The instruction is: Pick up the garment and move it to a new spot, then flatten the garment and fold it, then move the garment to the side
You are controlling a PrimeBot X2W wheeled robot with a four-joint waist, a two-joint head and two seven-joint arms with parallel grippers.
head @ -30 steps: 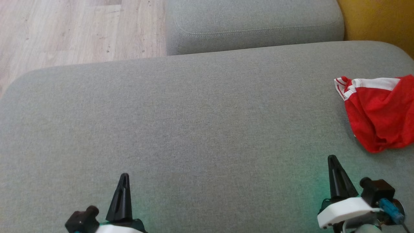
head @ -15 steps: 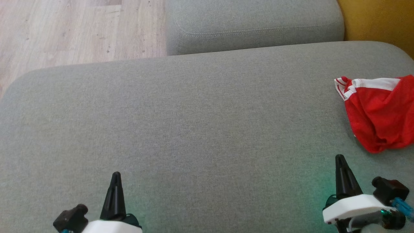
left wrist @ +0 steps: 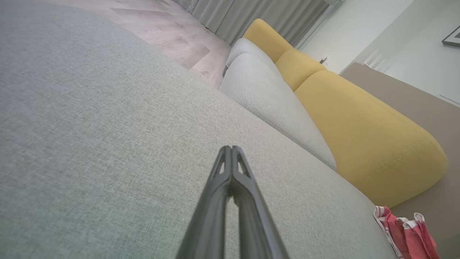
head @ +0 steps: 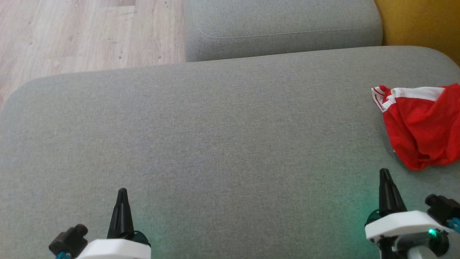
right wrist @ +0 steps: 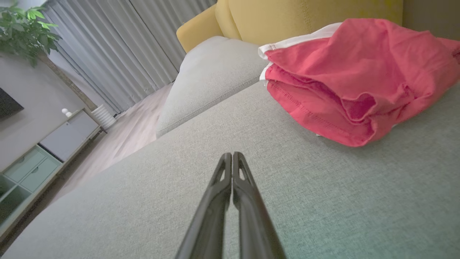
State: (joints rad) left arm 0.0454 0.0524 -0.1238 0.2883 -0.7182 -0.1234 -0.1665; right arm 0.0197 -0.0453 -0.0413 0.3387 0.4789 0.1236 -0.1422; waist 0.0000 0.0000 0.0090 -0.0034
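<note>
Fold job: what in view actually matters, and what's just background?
Job:
- red garment, crumpled, on the robot's right
- large grey cushion under it
- left tool and right tool, both shut, holding nothing

Background:
- smaller grey cushion
- yellow backrest
- wood floor
- curtains
- plant
- cabinet

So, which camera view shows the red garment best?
The right wrist view: the red garment is close and large, folds and white trim clear. The head view cuts it at the right edge; the left wrist view catches a small part.
</note>
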